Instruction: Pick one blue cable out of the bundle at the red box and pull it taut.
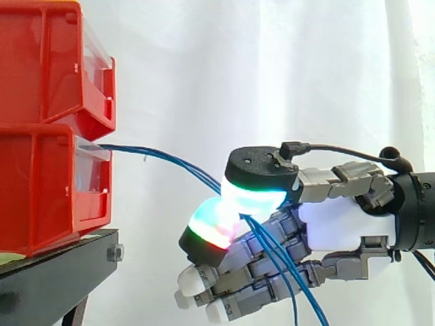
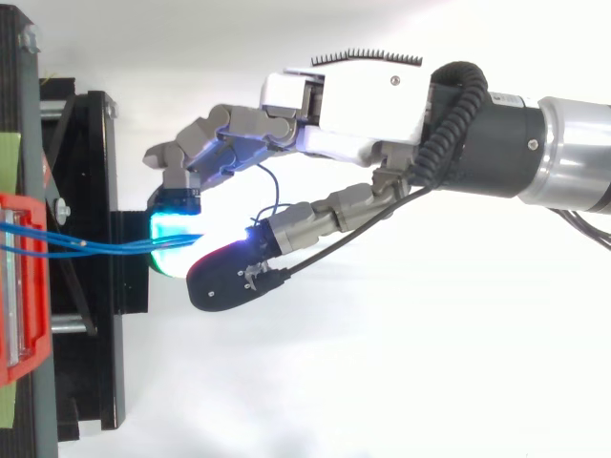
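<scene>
Two or three thin blue cables (image 1: 170, 161) leave the front of the lower red bin (image 1: 47, 190) and slope gently down to the right towards my hand (image 1: 340, 221). The hand is shut on them: the cables pass between two glowing fingertips (image 1: 262, 193) pressed together, cyan-green above and green-red below. Beyond the pinch the cables hang loosely down past the curled lower fingers. In the top view the blue cables (image 2: 95, 245) run level from the red bin (image 2: 19, 296) into the glowing pinch, and the hand (image 2: 353, 95) reaches in from the right.
A second red bin (image 1: 47, 61) is stacked on the lower one. Both rest on a black stand (image 1: 61, 268) at the left. A white curtain hangs behind, with open space to the right of the bins.
</scene>
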Motion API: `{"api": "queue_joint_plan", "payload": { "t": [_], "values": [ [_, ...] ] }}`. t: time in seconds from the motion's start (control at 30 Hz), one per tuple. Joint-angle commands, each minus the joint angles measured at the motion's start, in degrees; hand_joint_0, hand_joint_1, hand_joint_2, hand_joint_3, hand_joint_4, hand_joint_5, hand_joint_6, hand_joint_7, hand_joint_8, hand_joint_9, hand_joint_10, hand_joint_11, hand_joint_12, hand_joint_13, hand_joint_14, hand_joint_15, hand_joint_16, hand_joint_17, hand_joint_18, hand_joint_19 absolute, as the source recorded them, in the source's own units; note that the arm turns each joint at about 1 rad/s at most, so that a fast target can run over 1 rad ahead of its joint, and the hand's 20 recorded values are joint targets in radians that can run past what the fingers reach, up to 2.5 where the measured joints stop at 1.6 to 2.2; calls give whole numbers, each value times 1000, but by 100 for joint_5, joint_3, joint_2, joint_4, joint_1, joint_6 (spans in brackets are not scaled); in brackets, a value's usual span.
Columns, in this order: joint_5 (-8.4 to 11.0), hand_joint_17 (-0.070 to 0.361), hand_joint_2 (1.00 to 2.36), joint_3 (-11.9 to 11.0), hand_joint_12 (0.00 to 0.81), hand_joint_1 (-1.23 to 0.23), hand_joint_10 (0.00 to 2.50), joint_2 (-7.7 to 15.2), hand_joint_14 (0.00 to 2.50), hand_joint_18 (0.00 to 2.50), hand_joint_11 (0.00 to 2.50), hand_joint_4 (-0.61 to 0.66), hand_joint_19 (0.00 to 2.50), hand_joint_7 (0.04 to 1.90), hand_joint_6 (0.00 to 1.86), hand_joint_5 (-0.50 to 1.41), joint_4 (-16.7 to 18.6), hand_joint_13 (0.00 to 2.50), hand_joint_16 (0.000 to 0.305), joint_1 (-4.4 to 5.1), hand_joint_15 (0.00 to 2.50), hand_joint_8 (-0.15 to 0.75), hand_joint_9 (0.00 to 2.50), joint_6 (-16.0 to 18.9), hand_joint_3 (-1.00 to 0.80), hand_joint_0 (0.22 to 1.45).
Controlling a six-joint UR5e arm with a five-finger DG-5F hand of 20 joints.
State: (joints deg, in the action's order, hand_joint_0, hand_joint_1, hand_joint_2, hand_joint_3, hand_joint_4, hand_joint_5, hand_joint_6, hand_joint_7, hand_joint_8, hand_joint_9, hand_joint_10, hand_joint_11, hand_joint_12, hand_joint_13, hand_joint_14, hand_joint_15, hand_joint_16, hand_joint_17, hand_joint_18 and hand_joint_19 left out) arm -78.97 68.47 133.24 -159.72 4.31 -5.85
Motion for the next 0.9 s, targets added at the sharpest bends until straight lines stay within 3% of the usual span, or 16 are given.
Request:
{"api": "queue_joint_plan", "payload": {
  "t": [0.0, 0.07, 0.17, 0.27, 0.5, 0.87],
  "values": [
    [4, 127, 1013, -1, 366, -905, 6, 0, 2, 288, 287, 102, 41, 896, 880, -186, -6, 244, 56, 0, 49, 322, 538, -13, -319, 700],
    [4, 127, 1000, -1, 367, -920, 6, 0, 1, 276, 267, 163, 42, 856, 866, -183, 2, 237, 56, 0, 47, 315, 518, -13, -500, 705],
    [4, 127, 1000, 8, 368, -899, 6, 0, 2, 269, 268, 180, 54, 901, 861, -181, 2, 228, 56, 0, 52, 314, 516, -21, -500, 650],
    [4, 134, 1000, -1, 383, -809, 5, 0, 2, 258, 264, 196, 81, 874, 862, -177, -6, 229, 60, 0, 64, 334, 525, -21, -500, 514],
    [-5, 130, 1000, -1, 373, -615, 5, 0, 3, 230, 256, 171, 114, 911, 846, -164, -6, 228, 58, 0, 74, 342, 564, -21, -500, 545],
    [-22, 126, 1018, -1, 362, -729, 6, 0, 3, 236, 274, 146, 117, 1000, 855, -170, -6, 245, 56, 0, 75, 340, 571, -13, -169, 600]
  ]
}}
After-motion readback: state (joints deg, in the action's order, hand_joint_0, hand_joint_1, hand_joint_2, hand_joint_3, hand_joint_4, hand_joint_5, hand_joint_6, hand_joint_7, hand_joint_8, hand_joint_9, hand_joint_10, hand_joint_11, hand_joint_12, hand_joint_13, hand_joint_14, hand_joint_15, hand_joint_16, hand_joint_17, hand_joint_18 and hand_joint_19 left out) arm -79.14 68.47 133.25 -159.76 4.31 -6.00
